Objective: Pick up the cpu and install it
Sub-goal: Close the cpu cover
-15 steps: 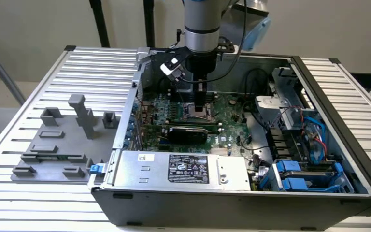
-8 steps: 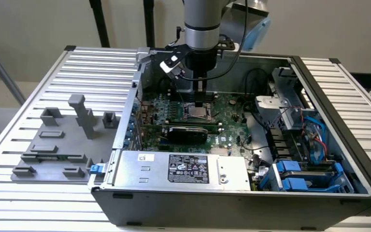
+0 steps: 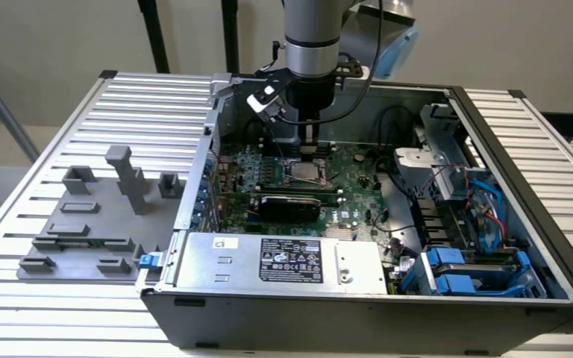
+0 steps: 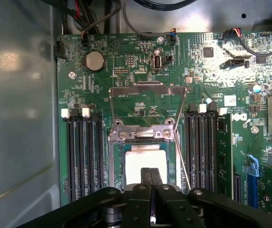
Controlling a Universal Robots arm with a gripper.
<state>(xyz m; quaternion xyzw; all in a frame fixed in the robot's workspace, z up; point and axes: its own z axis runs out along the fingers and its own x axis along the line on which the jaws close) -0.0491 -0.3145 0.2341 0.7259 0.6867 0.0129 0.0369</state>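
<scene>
Over the socket: the gripper (image 3: 312, 153) is held straight down inside the open computer case (image 3: 366, 313), squared to the motherboard (image 4: 126, 61) so the chip can be met flat from above.
Claw: the fingers (image 4: 146, 176) are seen pressed together with nothing pinched between them. The tips are placed over one edge of the chip, and whether it is touched cannot be told.
Cpu: the cpu (image 4: 145, 159) is seen lying flat within the socket (image 4: 143, 134), silvery top up, near the middle of the board. It is judged to be set down already, since no grip is seen on it.
Load plate: the load plate (image 4: 148, 90) is stood open, tilted back off the socket, and the lever (image 4: 183, 161) is seen unlatched. Access from above is thereby given, and clamping is judged not yet done.
Memory slots: the memory slots (image 4: 83, 152) are ranged on both sides of the socket. Only a narrow lane is allowed, which is judged to suit slim closed fingers.
Bench: the case is carried on the bench (image 3: 68, 119) toward the edge at the exterior view's right. The grey fixture blocks (image 3: 98, 216) are parked near the opposite edge, close beside the case.
</scene>
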